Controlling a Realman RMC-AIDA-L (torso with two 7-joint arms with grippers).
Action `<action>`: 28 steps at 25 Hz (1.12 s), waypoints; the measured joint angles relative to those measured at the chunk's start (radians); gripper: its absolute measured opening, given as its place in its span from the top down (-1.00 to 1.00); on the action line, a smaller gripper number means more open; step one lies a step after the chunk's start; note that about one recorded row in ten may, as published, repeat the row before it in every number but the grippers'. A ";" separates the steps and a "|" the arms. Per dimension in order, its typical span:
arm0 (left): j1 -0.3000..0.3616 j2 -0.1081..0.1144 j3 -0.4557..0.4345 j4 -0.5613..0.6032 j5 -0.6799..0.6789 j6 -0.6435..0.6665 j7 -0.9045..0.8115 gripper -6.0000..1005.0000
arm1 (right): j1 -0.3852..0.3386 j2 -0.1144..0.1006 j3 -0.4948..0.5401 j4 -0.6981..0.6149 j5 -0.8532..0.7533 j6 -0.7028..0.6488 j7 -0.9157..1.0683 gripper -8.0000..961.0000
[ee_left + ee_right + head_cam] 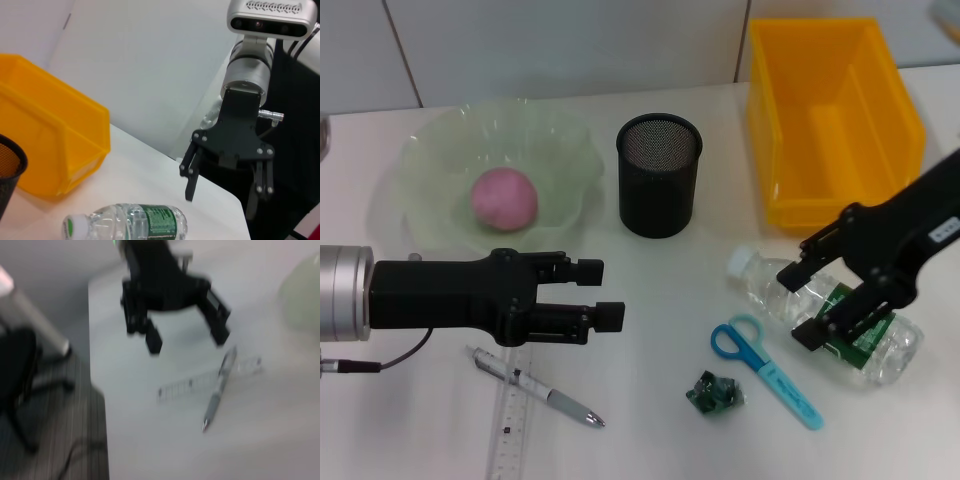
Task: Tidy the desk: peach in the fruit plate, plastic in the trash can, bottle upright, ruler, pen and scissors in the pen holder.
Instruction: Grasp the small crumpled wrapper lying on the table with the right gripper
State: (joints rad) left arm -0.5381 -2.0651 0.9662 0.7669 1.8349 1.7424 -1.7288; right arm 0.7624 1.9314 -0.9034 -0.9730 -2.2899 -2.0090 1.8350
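Note:
A pink peach (504,198) lies in the pale green fruit plate (430,150). The clear bottle (772,295) lies on its side at the right, white cap toward the pen holder (659,175). My right gripper (800,305) hovers open just above the bottle (130,222), and the left wrist view shows the right gripper (220,200) holding nothing. Blue scissors (765,365) and a crumpled green plastic scrap (716,392) lie in front. My left gripper (605,293) is open and empty, above the pen (535,385) and clear ruler (510,430).
The yellow bin (835,120) stands at the back right, behind the bottle. The right wrist view shows the left gripper (187,339) over the pen (217,392) and ruler (185,385), with the table's edge and floor beyond.

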 joint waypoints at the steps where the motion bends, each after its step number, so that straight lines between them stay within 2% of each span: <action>1: 0.000 0.000 -0.003 0.000 -0.001 0.000 0.000 -0.57 | 0.033 0.013 -0.032 -0.010 -0.042 0.004 0.009 -0.45; 2: 0.000 0.000 -0.003 0.000 -0.001 0.000 0.000 -0.57 | 0.033 0.013 -0.032 -0.010 -0.042 0.004 0.009 -0.44; 3: 0.001 0.000 -0.003 0.000 -0.001 -0.001 0.001 -0.57 | 0.059 0.032 -0.063 -0.025 -0.089 0.015 0.012 -0.44; 4: 0.001 0.000 -0.003 0.000 -0.001 -0.001 0.001 -0.57 | 0.059 0.032 -0.063 -0.025 -0.089 0.015 0.012 -0.44; 5: 0.001 0.000 -0.003 0.000 -0.001 -0.001 0.001 -0.57 | 0.069 0.044 -0.078 -0.034 -0.110 0.020 0.012 -0.44; 6: 0.001 0.000 -0.003 0.000 -0.001 -0.002 0.002 -0.57 | 0.083 0.066 -0.101 -0.050 -0.147 0.033 0.009 -0.44; 7: 0.001 0.000 -0.003 0.000 -0.001 -0.002 0.002 -0.57 | 0.083 0.066 -0.101 -0.050 -0.147 0.033 0.009 -0.44; 8: 0.005 0.000 -0.003 0.000 -0.001 -0.002 0.011 -0.57 | 0.093 0.089 -0.131 -0.060 -0.176 0.050 0.004 -0.44; 9: 0.006 0.000 -0.003 0.000 -0.001 -0.002 0.013 -0.57 | 0.093 0.089 -0.131 -0.060 -0.176 0.050 0.004 -0.44; 11: 0.012 0.000 -0.003 0.000 -0.001 -0.004 0.023 -0.57 | 0.099 0.109 -0.178 -0.056 -0.188 0.081 0.002 -0.44; 15: 0.017 0.000 -0.003 -0.001 -0.001 -0.008 0.028 -0.57 | 0.098 0.122 -0.224 -0.044 -0.189 0.121 -0.002 -0.43; 18: 0.019 0.000 -0.003 -0.001 -0.001 -0.008 0.028 -0.57 | 0.093 0.137 -0.295 -0.006 -0.189 0.189 -0.007 -0.43; 22: 0.019 0.000 0.000 -0.001 0.000 -0.008 0.031 -0.56 | 0.101 0.143 -0.359 0.075 -0.183 0.281 -0.016 -0.42; 28: 0.018 0.000 -0.001 -0.008 0.000 -0.008 0.039 -0.56 | 0.103 0.149 -0.406 0.126 -0.157 0.350 -0.026 -0.42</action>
State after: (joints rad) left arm -0.5197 -2.0653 0.9654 0.7591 1.8347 1.7342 -1.6893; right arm 0.8656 2.0800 -1.3097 -0.8465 -2.4466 -1.6587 1.8086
